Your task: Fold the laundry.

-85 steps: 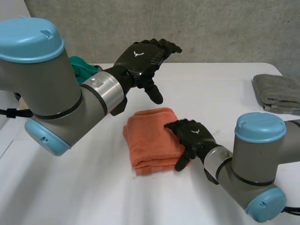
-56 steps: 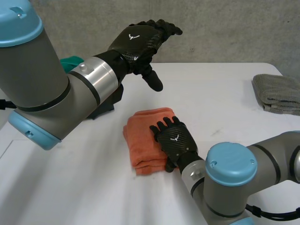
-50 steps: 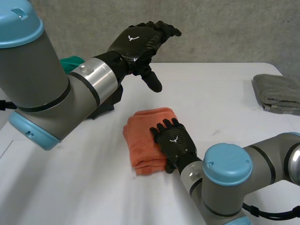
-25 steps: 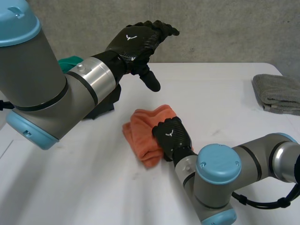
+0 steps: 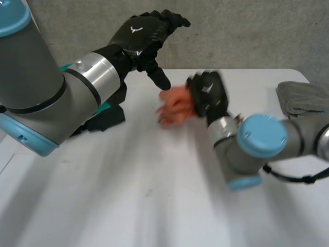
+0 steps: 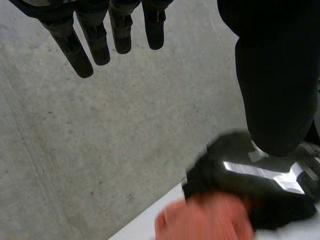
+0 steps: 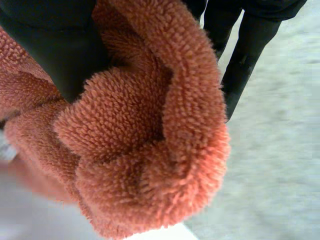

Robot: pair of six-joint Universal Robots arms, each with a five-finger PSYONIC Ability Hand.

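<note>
The orange towel (image 5: 175, 105) is bunched up and lifted off the white table (image 5: 154, 195), held in my right hand (image 5: 208, 92), whose fingers are curled round it. In the right wrist view the fluffy orange towel (image 7: 140, 140) bulges out from under the right hand's fingers (image 7: 245, 55). My left hand (image 5: 144, 36) hangs above the table's far edge, fingers straight and thumb pointing down, just left of the towel and holding nothing. Seen from the left wrist, the left hand's thumb reaches down over the right hand (image 6: 255, 180).
A folded grey towel (image 5: 306, 100) lies at the table's far right edge. A teal object (image 5: 103, 107) sits at the far left, partly behind my left arm, with a black object (image 5: 105, 117) beside it. A concrete wall runs behind the table.
My right hand has closed on the orange towel and swept it up off the table toward the far side. The left hand has shifted slightly left and up.
</note>
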